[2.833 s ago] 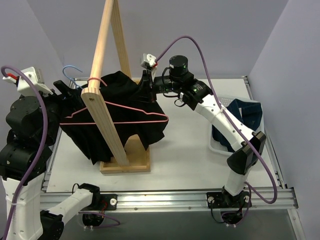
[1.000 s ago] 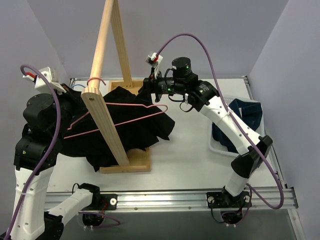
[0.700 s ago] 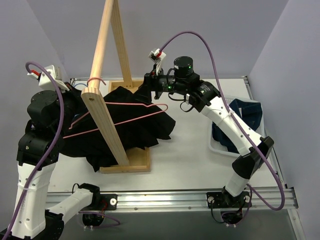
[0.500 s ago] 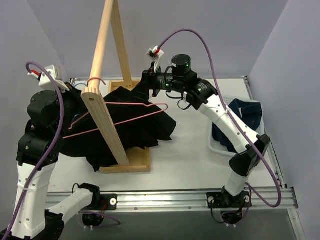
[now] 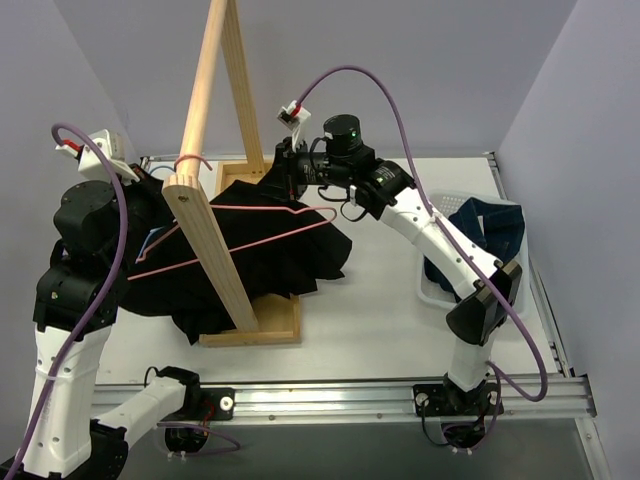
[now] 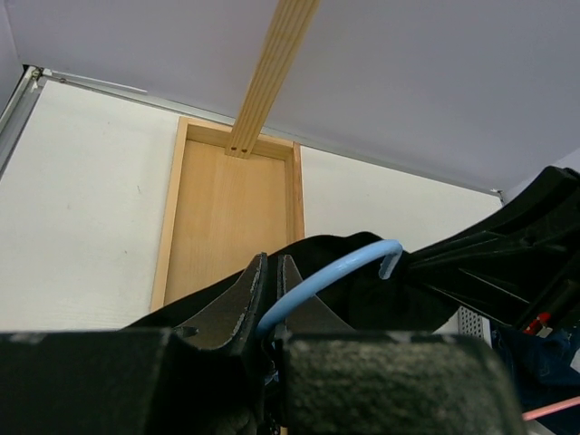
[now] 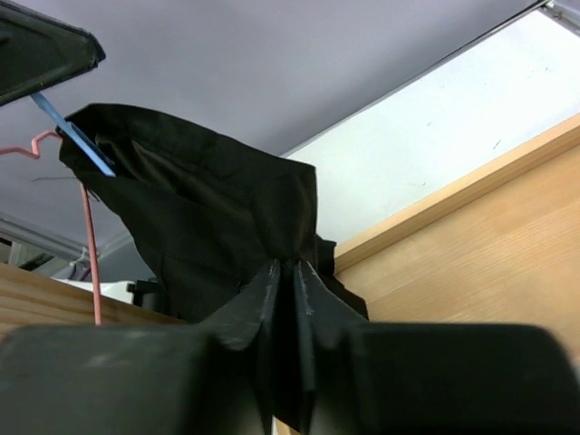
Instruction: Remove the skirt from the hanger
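Observation:
A black skirt drapes round the wooden stand, its top edge lifted toward the back. It hangs from a blue hanger whose hook is pinched in my left gripper, at the left of the stand. My right gripper is shut on a bunched fold of the skirt at its upper right edge, above the stand's base; the jaws show black cloth squeezed between them. A blue piece of the hanger shows at the skirt's far corner.
A pink wire hanger lies across the skirt, looped on the slanted wooden stand. The stand's box base sits below both grippers. A white basket with blue cloth stands at the right.
My right gripper has stayed at the skirt's upper edge, closed on the cloth; it was closed before. The left arm has moved and its gripper has closed on the blue hook.

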Motion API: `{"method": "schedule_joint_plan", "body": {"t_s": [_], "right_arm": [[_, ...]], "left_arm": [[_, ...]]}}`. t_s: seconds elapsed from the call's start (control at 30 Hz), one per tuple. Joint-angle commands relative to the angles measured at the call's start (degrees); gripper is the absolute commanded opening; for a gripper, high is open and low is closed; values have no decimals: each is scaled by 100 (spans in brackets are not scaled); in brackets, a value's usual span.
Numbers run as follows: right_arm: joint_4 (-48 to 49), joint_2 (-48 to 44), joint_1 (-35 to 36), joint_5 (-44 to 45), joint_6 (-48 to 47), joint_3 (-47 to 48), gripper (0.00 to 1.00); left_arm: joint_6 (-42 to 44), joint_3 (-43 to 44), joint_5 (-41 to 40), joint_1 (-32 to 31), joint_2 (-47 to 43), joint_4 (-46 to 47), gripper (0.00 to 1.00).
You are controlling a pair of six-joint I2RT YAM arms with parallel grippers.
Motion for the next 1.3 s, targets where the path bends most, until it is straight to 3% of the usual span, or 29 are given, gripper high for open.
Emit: {"method": "schedule_joint_plan", "body": {"t_s": [0.0,0.33,0.43,0.83,1.27], "right_arm": [[197,-89,93,13,-47,179,0],[-240,-818,436,1935,-583,-340,0],[-592,-1150,480,2944,-663,-471,0],[-567,-2451,340,3950,-478,-2088,0],[-796,-3665,-425,4530,-285,-3415,0]], "left_arm": [[-116,47,80,-8,-68,650,2],[-37,-111,-227,-8,-209,694,2],[-11,-242,-367,-8,-322,772,2],[-28,-375,-632,-8,-481,879,2],[34,-410,-729,-8,-464,887,2]]}}
